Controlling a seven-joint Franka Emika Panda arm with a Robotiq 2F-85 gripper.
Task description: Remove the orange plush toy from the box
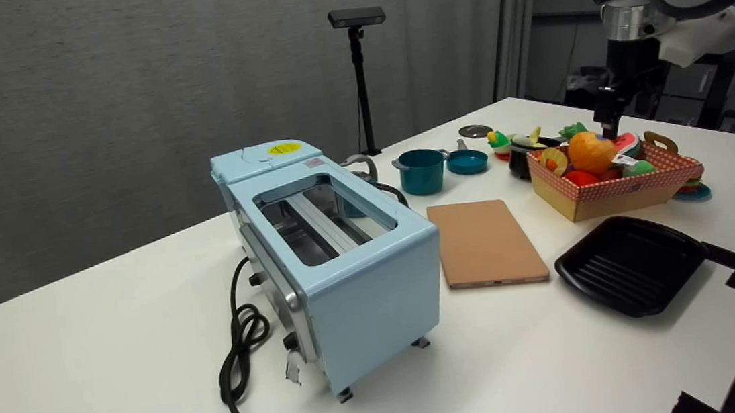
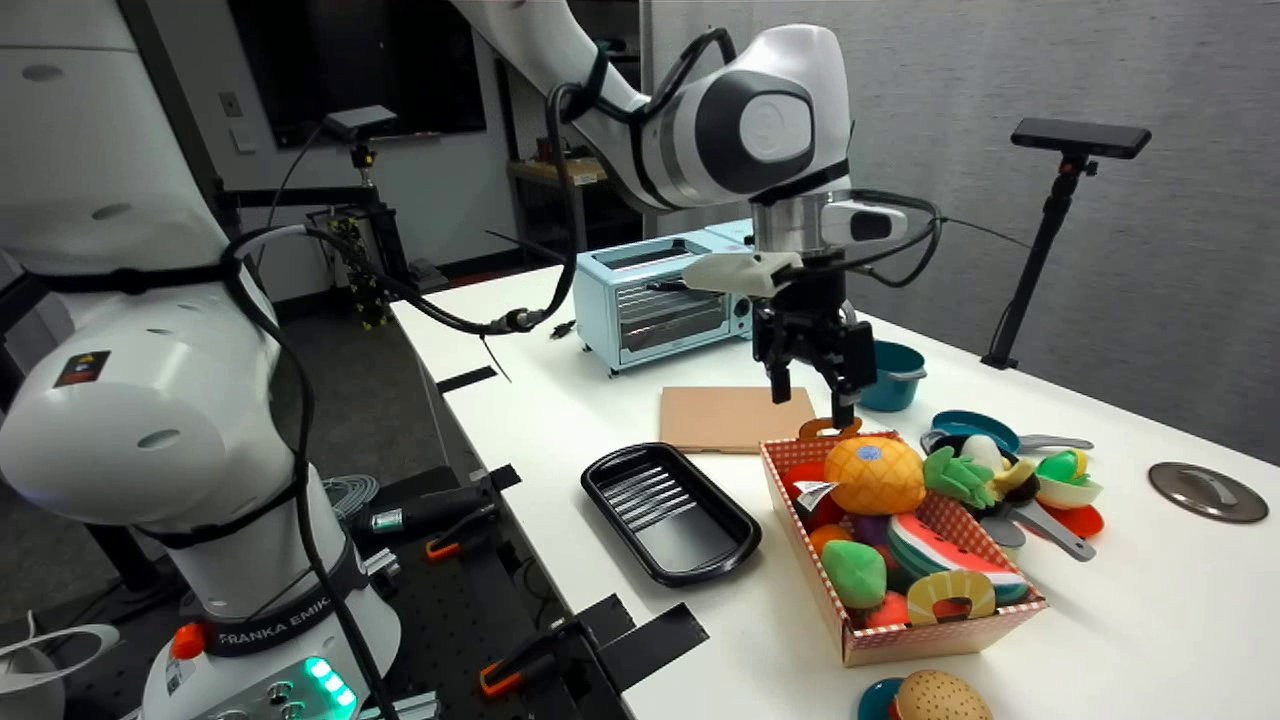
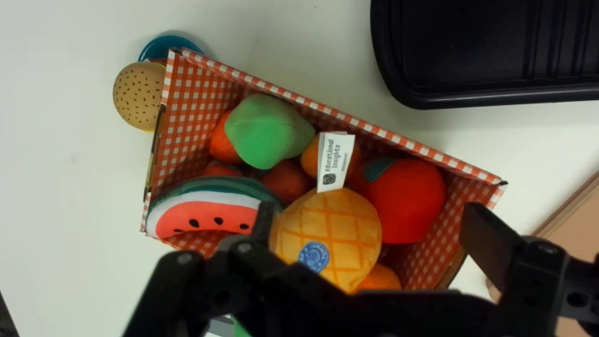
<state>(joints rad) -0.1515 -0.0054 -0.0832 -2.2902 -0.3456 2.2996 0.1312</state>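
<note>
The box [image 2: 920,644] is a low light cardboard one with red-checked lining, full of plush toys, in all views [image 1: 617,205] [image 3: 187,98]. A small round orange plush toy [image 2: 828,538] lies inside beside the green toy; a white tag partly covers it in the wrist view [image 3: 310,159]. A second orange toy [image 3: 379,279] shows partly under a large yellow-orange pineapple toy [image 3: 330,229]. I cannot tell which orange one the task means. My gripper [image 2: 812,400] is open and empty, pointing down above the box's handle end [image 1: 609,126]. In the wrist view its fingers [image 3: 369,220] stand wide apart over the pineapple and the red tomato [image 3: 407,201].
A black pan [image 2: 670,510] stands beside the box. A flat brown board [image 1: 489,242] and a blue toaster oven [image 1: 377,307] lie beyond. A teal pot [image 1: 423,172], small pans and toys crowd the other side. A burger toy [image 3: 140,96] sits at the box's end.
</note>
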